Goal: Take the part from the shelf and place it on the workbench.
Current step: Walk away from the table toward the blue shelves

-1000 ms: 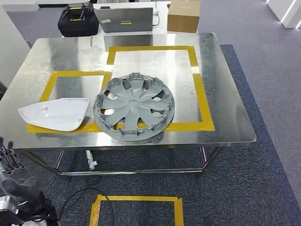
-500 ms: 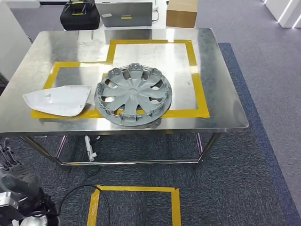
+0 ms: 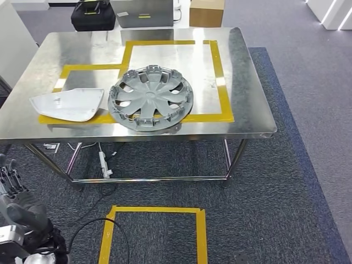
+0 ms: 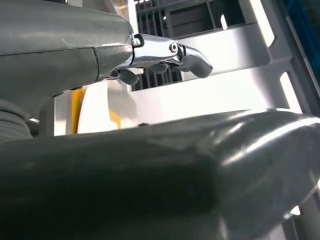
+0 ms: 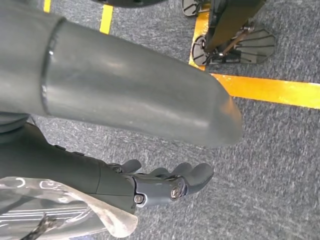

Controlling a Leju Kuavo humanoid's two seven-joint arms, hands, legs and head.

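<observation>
A grey wheel cover (image 3: 150, 98) lies flat on the steel workbench (image 3: 249, 99), overlapping the yellow tape outline. Beside it, toward the bench's left end, rests a white curved shell part (image 3: 68, 104). My left hand (image 3: 16, 203) hangs low at the picture's lower left, well short of the bench, fingers (image 4: 166, 52) stretched out and apart from the thumb, holding nothing. My right hand (image 5: 166, 182) hangs over the grey carpet with its fingers extended and nothing in it.
A black bag (image 3: 92, 16), a grey case (image 3: 143, 12) and a cardboard box (image 3: 207, 12) stand beyond the bench's far edge. A yellow tape square (image 3: 153, 212) marks the carpet before the bench. A black cable (image 3: 95, 225) loops near my left hand, and a power strip (image 3: 104, 164) hangs under the bench.
The whole view has shifted: the bench now sits higher and smaller in the picture, so the camera has drawn back. The parts on the bench have not moved.
</observation>
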